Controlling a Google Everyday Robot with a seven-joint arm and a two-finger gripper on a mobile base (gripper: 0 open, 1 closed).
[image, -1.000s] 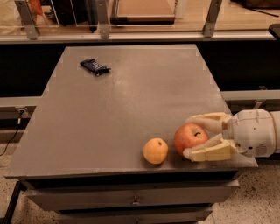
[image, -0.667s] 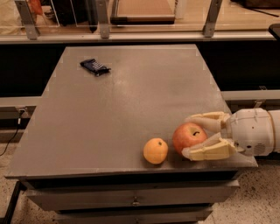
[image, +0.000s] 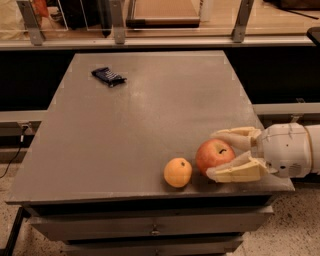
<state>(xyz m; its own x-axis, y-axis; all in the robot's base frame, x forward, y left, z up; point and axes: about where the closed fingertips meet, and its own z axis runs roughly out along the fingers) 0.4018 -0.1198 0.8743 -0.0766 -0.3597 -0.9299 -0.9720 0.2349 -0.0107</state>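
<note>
A red apple (image: 214, 155) rests on the grey table (image: 150, 120) near its front right corner. My gripper (image: 212, 154) reaches in from the right at table height, open, with one pale finger (image: 236, 134) behind the apple and the other finger (image: 234, 173) in front of it. Both fingers lie close along the apple's sides. An orange (image: 177, 172) sits just left of the apple, almost touching it, close to the table's front edge.
A dark blue snack packet (image: 108, 76) lies at the table's far left. Behind the table runs a rail with metal posts (image: 118, 22). Drawers (image: 150, 227) sit below the front edge.
</note>
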